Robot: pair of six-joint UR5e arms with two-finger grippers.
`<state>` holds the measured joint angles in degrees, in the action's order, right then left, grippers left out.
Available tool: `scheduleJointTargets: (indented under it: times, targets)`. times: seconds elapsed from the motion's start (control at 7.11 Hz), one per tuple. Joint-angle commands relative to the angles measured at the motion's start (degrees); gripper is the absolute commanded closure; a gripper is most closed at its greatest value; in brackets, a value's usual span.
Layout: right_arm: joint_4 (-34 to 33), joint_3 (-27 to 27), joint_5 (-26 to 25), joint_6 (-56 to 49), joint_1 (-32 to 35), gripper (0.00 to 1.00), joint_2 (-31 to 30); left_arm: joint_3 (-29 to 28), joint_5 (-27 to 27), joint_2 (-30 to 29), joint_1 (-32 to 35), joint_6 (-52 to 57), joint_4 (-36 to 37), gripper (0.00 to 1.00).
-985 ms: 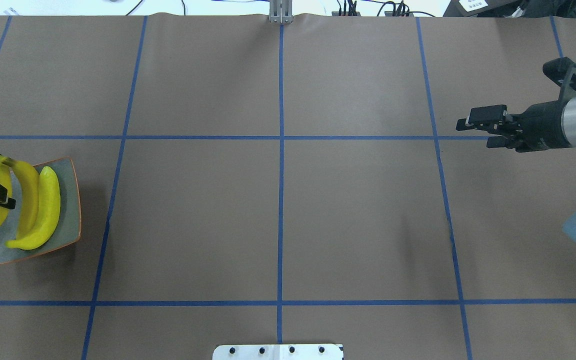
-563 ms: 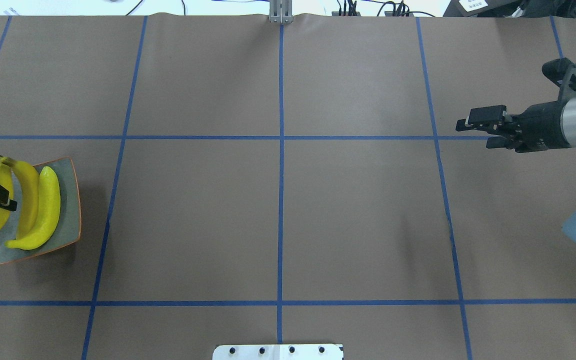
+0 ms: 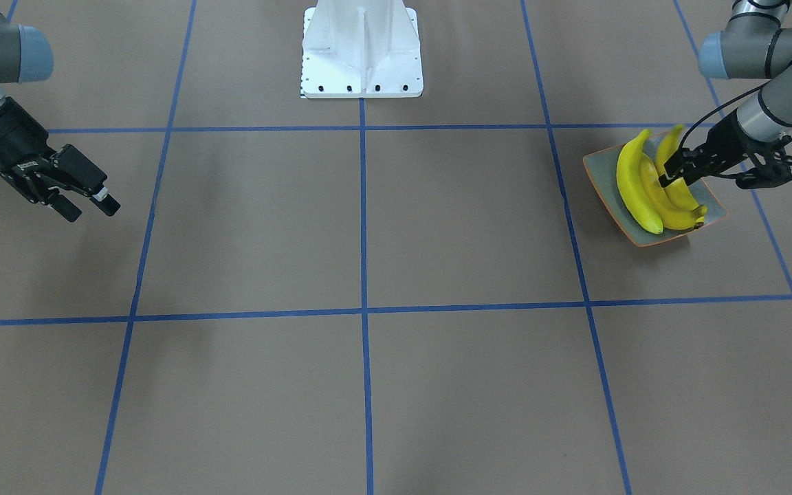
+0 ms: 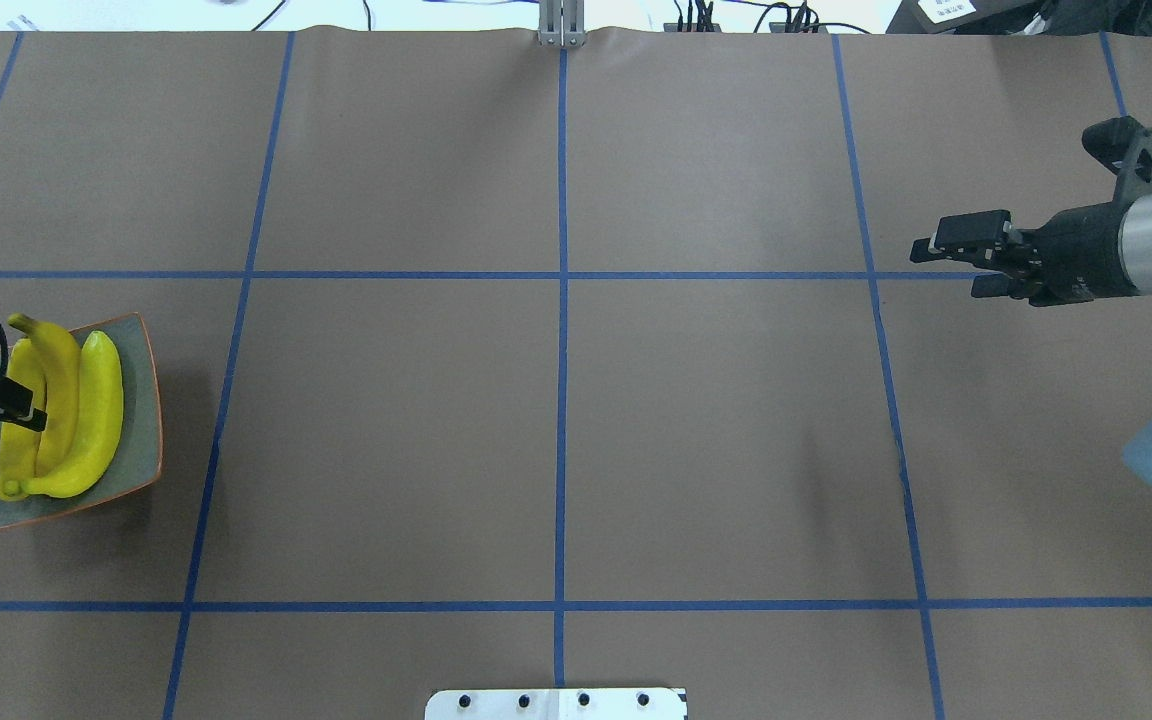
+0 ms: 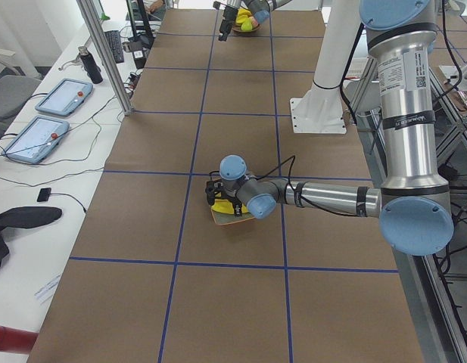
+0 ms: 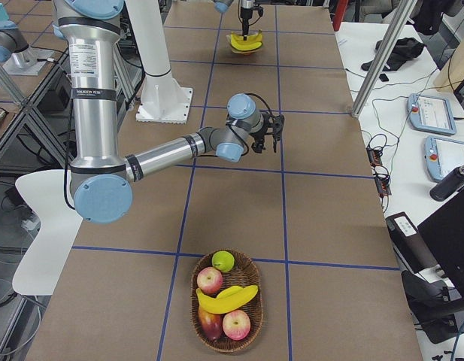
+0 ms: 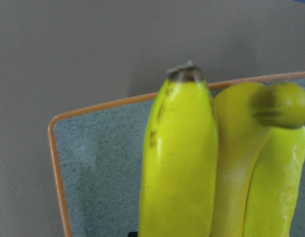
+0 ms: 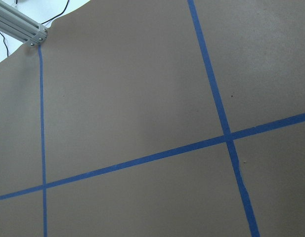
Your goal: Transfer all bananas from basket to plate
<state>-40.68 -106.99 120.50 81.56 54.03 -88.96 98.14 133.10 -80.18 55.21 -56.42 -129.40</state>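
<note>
Bananas [image 4: 86, 420], three of them, now lie side by side on the plate [image 4: 143, 400] at the robot's left end of the table [image 4: 716, 430]. A second ago the third banana [image 4: 11, 455] hung tilted over the plate's outer edge, half off it. It has since been swung in and lowered, so that it rests along the dish against its neighbours. By my judgement this placing is nearly finished, with only the release left to finish. The left tool [image 4: 24, 405] sits directly over that banana's middle, its two fingers down either side and opening to let it go. The wrist view shows the fruit close below, filling much of the frame. One last banana [image 6: 230, 298] waits in the basket [image 6: 224, 348] among apples [image 6: 210, 280] at the table's opposite end, well apart from the plate. The right tool [image 4: 948, 266] hovers over the table on that side, fingers apart and holding nothing, just as it was before.
</note>
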Motion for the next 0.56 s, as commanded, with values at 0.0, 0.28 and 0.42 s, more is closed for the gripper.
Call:
scheduleJointTargets:
  times: [0.0, 0.28, 0.42]
  targets:
    - [-0.01, 0.03, 0.0, 0.09, 0.02, 0.0, 0.1, 0.04, -0.12, 0.11, -0.2, 0.26, -0.06, 0.04]
    - [-0.01, -0.06, 0.26, 0.09, 0.28, 0.0, 0.02, 1.87, 0.4, -0.15, 0.07, 0.26, -0.24, 0.01]
    - [-0.01, -0.06, 0.53, -0.7, 0.98, 0.0, -0.77, 5.63, 0.67, 0.55, 0.5, 0.26, -0.24, 0.01]
